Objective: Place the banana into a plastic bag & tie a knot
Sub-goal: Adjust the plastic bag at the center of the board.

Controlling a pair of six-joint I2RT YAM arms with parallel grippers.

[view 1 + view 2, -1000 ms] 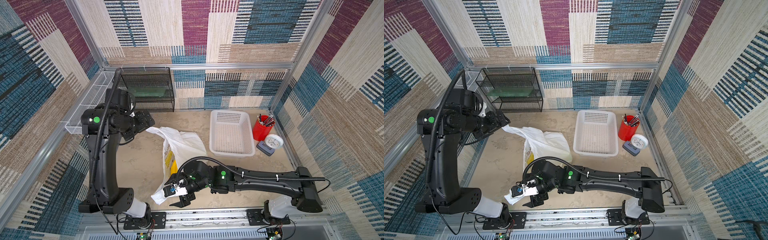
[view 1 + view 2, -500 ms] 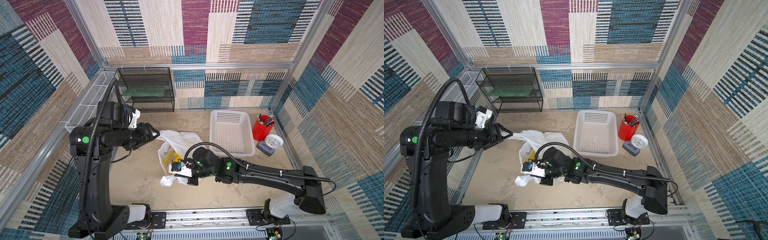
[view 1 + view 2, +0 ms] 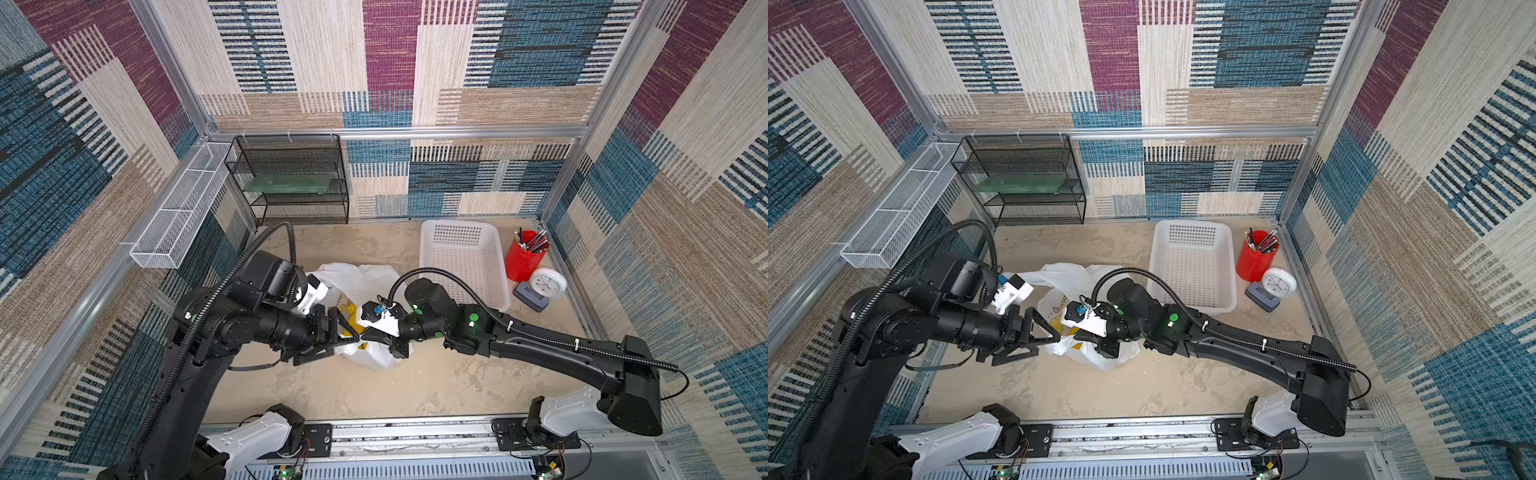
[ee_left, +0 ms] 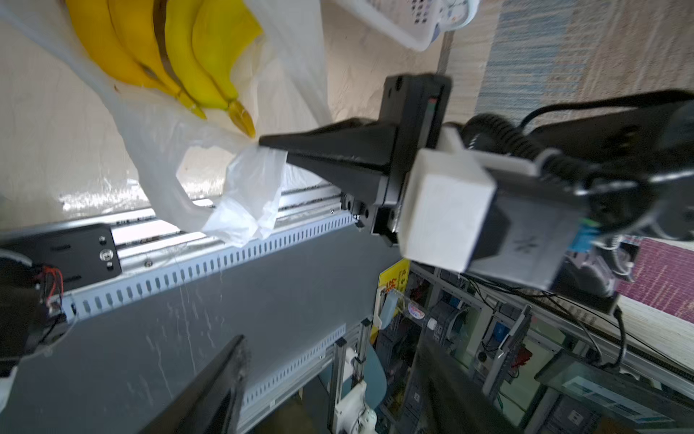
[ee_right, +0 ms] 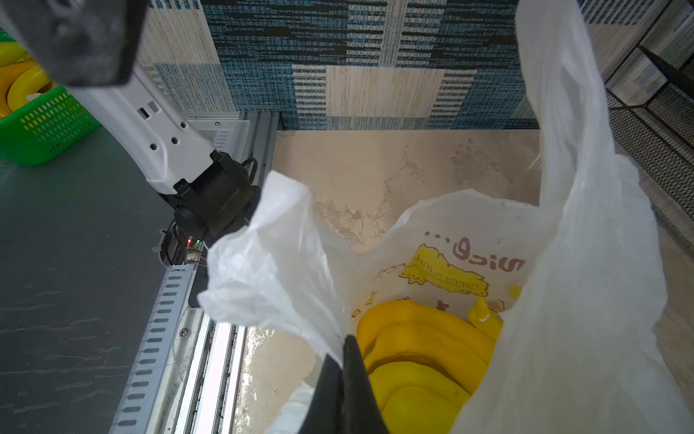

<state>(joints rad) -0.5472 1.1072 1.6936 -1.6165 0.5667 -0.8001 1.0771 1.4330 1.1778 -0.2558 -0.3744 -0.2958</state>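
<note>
Between the pressed-together fingers of the right gripper (image 5: 347, 344), a white fold of the plastic bag (image 5: 586, 263) is pinched close to the bag's mouth. Just beyond those fingertips the banana (image 5: 424, 349), a yellow bunch, is seen lying inside the bag, against the side printed in yellow and pink. From the left wrist view the same grip is shown side-on: a crumpled handle strip (image 4: 248, 195) is held at the black tips, and an open loop of bag film is seen hanging beside it, next to the bunch.

The left gripper (image 4: 332, 342) is held spread wide and empty. In both top views it is placed just beside the right gripper, nearly tip to tip, over the near end of the bag. The far end of the bag is spread on the tan tabletop (image 3: 374, 395), around mid-table.

Beyond the right arm a white perforated basket (image 3: 461, 266) is set, with a red cup of pens (image 3: 524, 259) and a white clock (image 3: 548, 283) beside it. A black mesh shelf (image 3: 291, 178) is placed against the back wall.
</note>
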